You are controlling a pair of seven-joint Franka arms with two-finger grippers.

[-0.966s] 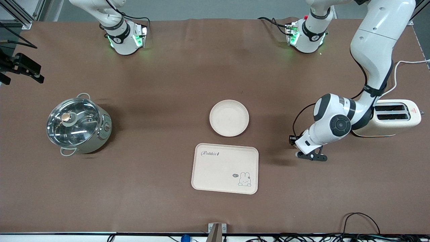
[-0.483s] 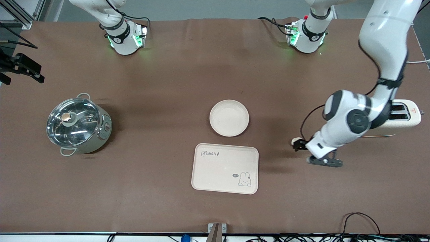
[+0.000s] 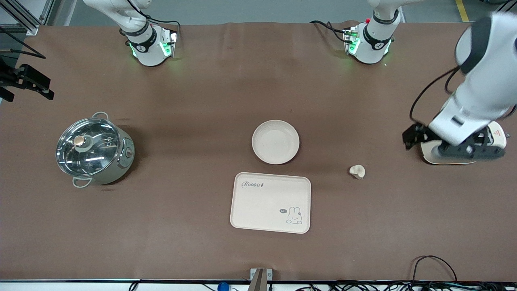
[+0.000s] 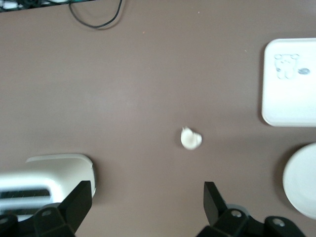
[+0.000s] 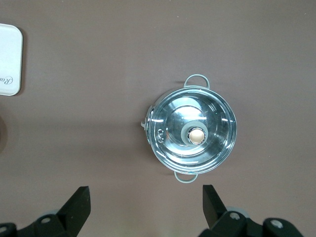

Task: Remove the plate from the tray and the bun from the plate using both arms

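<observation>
Looks finished: plate (image 3: pixel 275 142) bare on table at tray's (image 3: pixel 270 202) twelve o'clock, bun (image 3: pixel 357 171) at plate's four o'clock, left gripper (image 3: pixel 452 145) spread over toaster (image 3: pixel 498 137), right gripper (image 5: pixel 143 210) (waiting, spread) above pot (image 3: pixel 93 150).

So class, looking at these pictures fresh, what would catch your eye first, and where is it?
Probably the shiny lidded pot toward the right arm's end of the table. Next the plate mid-table, the Rabbit tray beside it, nearer the camera. The bun lies alone on the cloth, and the left gripper, open, hangs over the toaster.
</observation>
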